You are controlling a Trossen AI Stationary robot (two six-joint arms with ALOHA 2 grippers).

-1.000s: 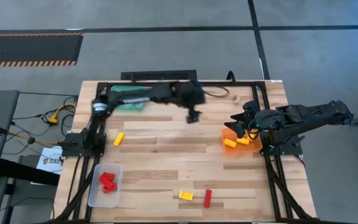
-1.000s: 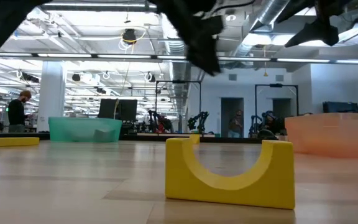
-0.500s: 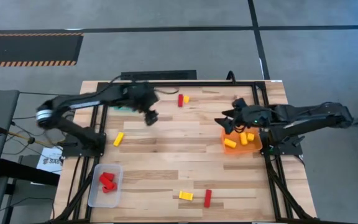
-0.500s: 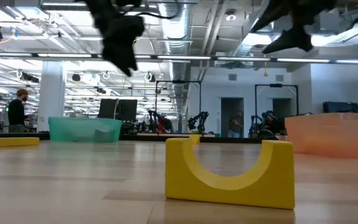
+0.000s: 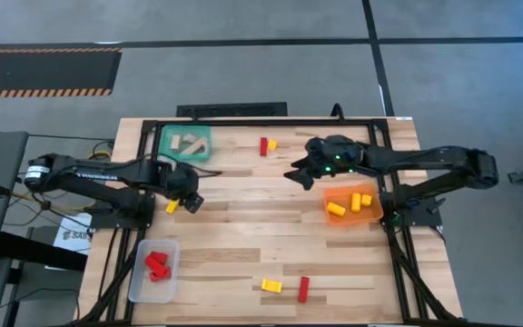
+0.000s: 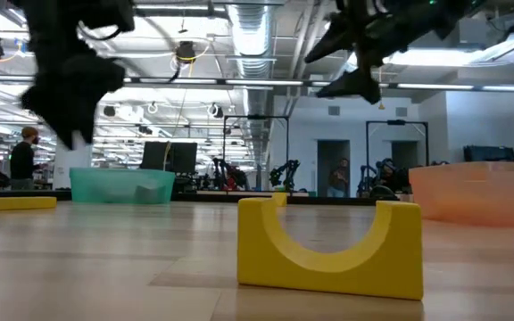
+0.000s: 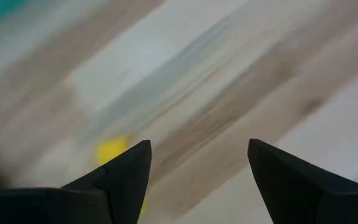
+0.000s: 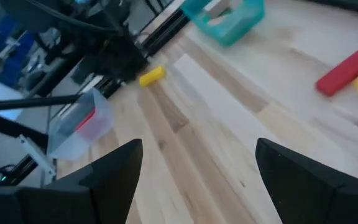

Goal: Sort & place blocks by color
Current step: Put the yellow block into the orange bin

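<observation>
Left gripper [image 5: 192, 202] hovering open just beside yellow block [image 5: 172, 206], apparently empty; right gripper [image 5: 300, 174] hovering open at table's one o'clock.

The left wrist view is blurred; beside the left fingers [image 7: 126, 171], a yellow block [image 7: 112, 149] is half hidden.

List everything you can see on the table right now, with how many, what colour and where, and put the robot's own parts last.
Teal tray: one, far left corner, holds pale wood blocks.
Orange tray: one, right side, holds yellow blocks.
Clear tray: one, near left, holds red blocks.
Loose yellow block: one, left side, beside the left gripper.
Red and yellow pair: far centre.
Yellow arch block and red block: near centre.
Left gripper: open, left side.
Right gripper: open, centre-right.
</observation>
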